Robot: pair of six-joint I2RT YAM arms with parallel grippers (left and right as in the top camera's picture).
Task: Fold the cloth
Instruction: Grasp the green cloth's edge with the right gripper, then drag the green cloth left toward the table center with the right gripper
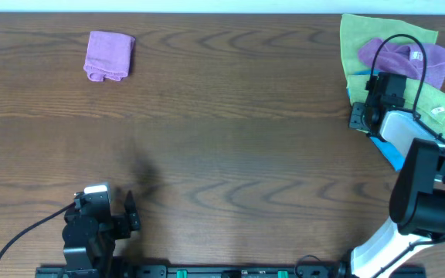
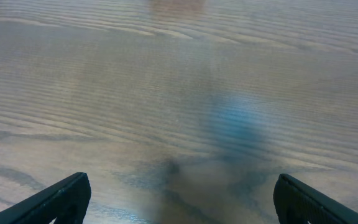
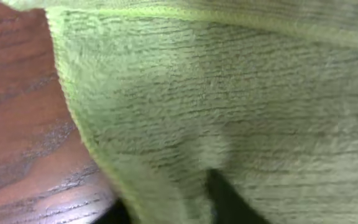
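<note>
The cloth is bright lime green with a small white tag and lies in a pile at the far right, partly over a purple cloth and under my right arm. In the right wrist view the cloth fills the frame, and its hemmed edge runs beside bare wood on the left. My right gripper sits at the cloth's left edge with a raised fold of the cloth pinched between its two dark fingers. My left gripper is open and empty, low over bare table at the front left.
A duller yellow-green cloth lies at the back of the pile. A blue cloth pokes out under the right arm. A folded purple cloth lies at the back left. The wooden table spans the view.
</note>
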